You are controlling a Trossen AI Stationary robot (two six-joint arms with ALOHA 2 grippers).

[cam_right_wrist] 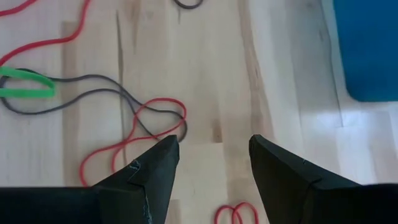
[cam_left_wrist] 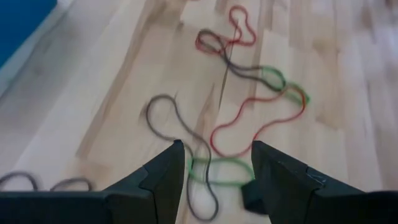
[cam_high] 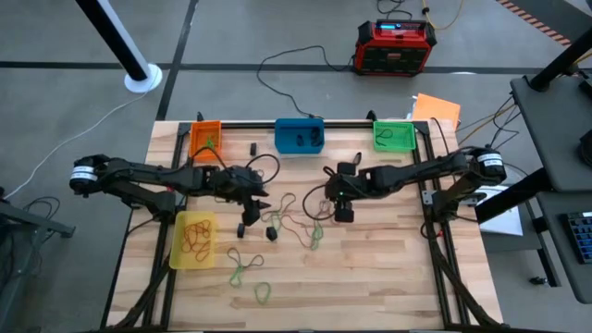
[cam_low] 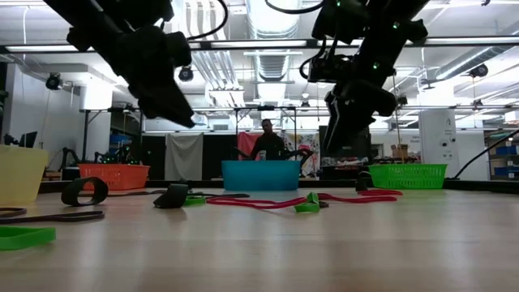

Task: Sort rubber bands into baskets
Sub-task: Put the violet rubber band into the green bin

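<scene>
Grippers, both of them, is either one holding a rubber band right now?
No. The left gripper and right gripper both stand open and empty above the rubber bands.

Overhead, table-level and two close wrist cameras, all sharing the table (cam_high: 370, 268).

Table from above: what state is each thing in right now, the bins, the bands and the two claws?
Left gripper: open, empty, above the loose bands.
Right gripper: open, empty, above the pile's other side.
Rubber bands: tangled loose on the table.
Yellow basket: holds tan bands.
Orange basket: one green band inside.
Blue basket: a few dark bits inside.
Green basket: one dark band inside.
</scene>
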